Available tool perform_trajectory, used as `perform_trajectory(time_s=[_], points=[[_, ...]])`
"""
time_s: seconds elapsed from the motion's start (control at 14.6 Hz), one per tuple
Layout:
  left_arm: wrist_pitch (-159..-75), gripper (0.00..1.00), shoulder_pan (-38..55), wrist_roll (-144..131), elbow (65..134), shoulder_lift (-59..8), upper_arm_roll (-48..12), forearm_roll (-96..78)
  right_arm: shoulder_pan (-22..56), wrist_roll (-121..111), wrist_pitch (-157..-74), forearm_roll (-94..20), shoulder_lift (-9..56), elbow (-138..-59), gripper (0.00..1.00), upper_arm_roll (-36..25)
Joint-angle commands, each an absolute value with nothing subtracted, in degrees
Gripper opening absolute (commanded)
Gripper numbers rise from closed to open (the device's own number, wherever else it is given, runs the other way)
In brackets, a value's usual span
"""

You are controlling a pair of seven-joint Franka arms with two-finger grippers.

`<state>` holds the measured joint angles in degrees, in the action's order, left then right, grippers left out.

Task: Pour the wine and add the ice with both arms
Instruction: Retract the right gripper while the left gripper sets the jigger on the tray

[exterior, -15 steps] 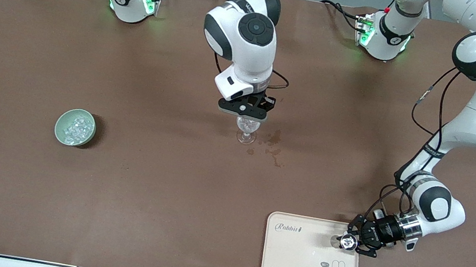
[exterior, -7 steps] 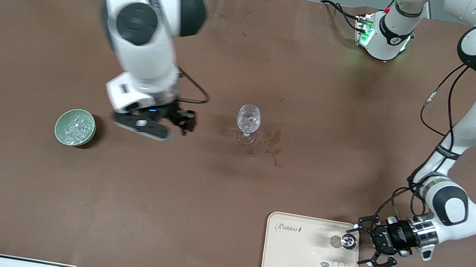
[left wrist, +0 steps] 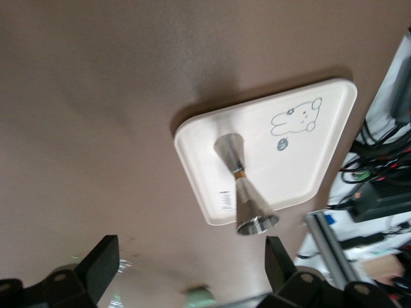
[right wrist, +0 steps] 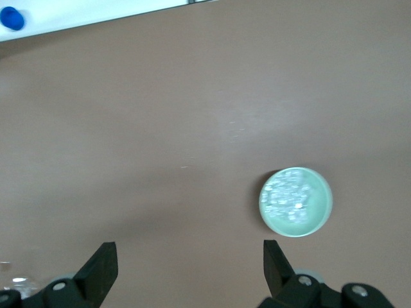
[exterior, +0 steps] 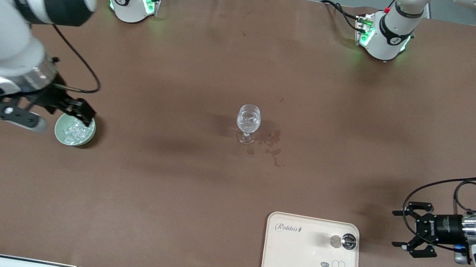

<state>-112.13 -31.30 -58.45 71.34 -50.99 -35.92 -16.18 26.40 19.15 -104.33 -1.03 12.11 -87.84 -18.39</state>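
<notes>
both pincers open, ice [exterior: 74,130] in bowl [exterior: 60,136]

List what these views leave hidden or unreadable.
- Bowl: front view, its rim partly covered by the right gripper.
- Wine glass: contents too small to tell, front view.
- Jigger: whether it holds liquid is unseen in either view.
- Left gripper: fingertips cut off, left wrist view.

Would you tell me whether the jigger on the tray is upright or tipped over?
Upright. The jigger stands on one cone on the tray in the left wrist view, and the front view looks down into its round mouth.
</notes>
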Motion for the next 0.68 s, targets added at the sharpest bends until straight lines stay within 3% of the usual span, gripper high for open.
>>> perform_trajectory(time_s=[0.0, 0.62], points=[[-108.03, 1.00, -30.41, -58.54, 74.09, -43.26, -35.86, -9.69, 21.20, 13.03, -105.21, -0.09, 7.30, -93.16, 1.00, -17.14], [-96.16, 1.00, -29.97, -37.74, 74.09, -26.74, -42.27, 11.85, 13.01, 2.46, -99.85, -0.09, 2.29, -94.31, 1.00, -17.14]])
